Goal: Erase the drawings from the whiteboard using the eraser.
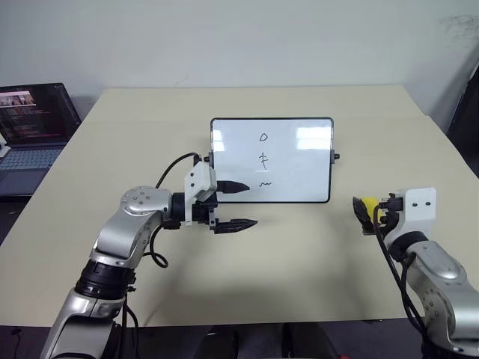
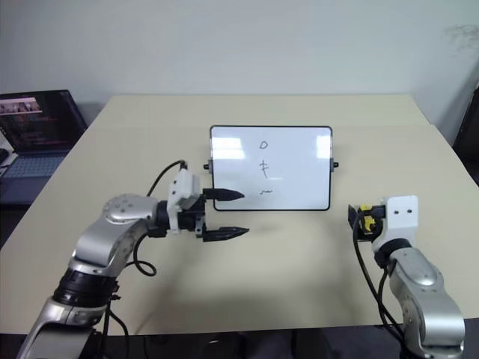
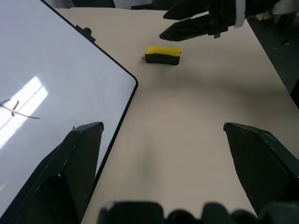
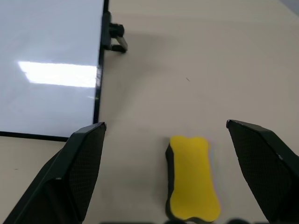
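The whiteboard [image 1: 296, 161] looks glossy, mirroring ceiling lights. Right of it, the eraser [image 4: 192, 177] looks matt on the smooth, matt table [image 1: 299, 254].

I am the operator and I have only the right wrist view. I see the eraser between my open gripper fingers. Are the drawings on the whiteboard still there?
Observer: Yes. The drawings, a circle, a cross and a squiggle in a column, are on the whiteboard.
Operator: Where is the left gripper?
Observer: The left gripper is open at the whiteboard's lower left corner, one finger in front of the board.
Operator: Does the eraser lie flat?
Observer: Yes, the eraser lies on the table, yellow side up, with the right gripper just above it, not gripping.
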Motion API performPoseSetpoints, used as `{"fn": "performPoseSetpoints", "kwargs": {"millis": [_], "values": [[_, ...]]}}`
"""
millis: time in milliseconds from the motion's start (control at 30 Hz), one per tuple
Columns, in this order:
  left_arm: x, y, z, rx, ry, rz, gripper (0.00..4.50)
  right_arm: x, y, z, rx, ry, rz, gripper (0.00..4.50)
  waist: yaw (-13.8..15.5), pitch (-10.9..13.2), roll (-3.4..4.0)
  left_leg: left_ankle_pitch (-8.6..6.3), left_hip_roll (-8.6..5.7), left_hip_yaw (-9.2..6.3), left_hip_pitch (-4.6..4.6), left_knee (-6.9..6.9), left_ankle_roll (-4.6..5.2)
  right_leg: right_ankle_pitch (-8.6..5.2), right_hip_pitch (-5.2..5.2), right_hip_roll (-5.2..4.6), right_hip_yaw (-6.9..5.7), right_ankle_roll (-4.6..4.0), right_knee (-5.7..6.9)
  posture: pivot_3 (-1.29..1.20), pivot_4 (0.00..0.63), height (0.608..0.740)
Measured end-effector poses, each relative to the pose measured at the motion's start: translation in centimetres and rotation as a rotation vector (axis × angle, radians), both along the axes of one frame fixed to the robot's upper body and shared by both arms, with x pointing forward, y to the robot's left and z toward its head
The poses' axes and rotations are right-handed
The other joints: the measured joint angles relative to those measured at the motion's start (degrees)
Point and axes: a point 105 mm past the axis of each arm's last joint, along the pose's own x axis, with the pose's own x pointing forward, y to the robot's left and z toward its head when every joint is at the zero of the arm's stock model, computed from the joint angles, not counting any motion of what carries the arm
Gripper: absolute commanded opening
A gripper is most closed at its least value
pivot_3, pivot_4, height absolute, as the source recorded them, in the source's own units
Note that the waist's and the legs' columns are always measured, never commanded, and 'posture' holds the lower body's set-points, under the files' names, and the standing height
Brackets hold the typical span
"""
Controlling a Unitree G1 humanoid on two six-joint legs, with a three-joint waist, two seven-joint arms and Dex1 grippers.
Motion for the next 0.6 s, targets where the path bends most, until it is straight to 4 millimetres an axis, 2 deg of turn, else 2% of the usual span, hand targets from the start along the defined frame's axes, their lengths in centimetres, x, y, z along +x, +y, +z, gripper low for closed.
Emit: {"fn": "performPoseSetpoints", "kwargs": {"millis": [200,600], "values": [[0.4,-0.1,-0.9,0.013,0.01,-0.011,4.5,0.9,-1.9,-1.4,0.017,0.098,-0.019,4.48,-0.04,0.0,0.0,-0.04,-0.01,0.01,-0.02,0.0,0.07,0.0,-0.03,-0.02,0.02,0.01,0.0,0.0,0.15,0.74],[0.2,0.0,-1.5,0.009,0.028,-0.002,4.5,4.0,-3.0,-1.7,0.061,0.141,0.009,4.48,-0.14,0.0,0.0,-0.03,-0.03,0.0,-0.03,0.05,0.08,0.01,-0.03,-0.02,0.01,0.03,0.08,0.0,0.15,0.74]]}}
